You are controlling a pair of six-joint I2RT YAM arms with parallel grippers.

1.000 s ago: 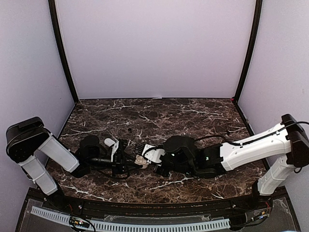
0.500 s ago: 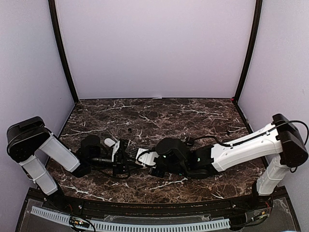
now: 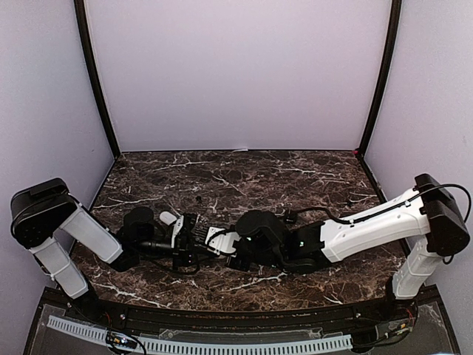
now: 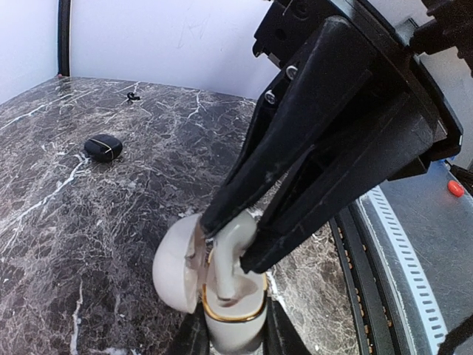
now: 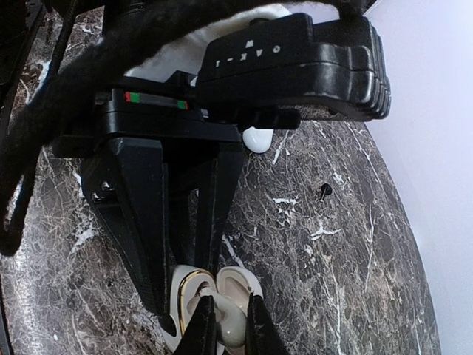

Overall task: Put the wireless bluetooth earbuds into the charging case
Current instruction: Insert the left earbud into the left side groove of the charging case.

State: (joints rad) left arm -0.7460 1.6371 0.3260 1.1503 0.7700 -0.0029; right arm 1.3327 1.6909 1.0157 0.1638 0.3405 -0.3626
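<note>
The right arm is closing in on the left, and the gap between them has gone! The right fingers (image 4: 295, 170) are pinching a white earbud (image 4: 235, 240) tight, its far end already entering the open charging case (image 4: 233, 329). The left fingers (image 5: 140, 237) are clamping that case firmly over the desk (image 4: 89, 222). Seating looks underway, not finished. A small black piece (image 4: 103, 147) is lying well behind.

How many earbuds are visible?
1 for certain: the white earbud, pinched by the right gripper at the open case. A tiny black speck farther back might be another. Others may be hidden.
</note>
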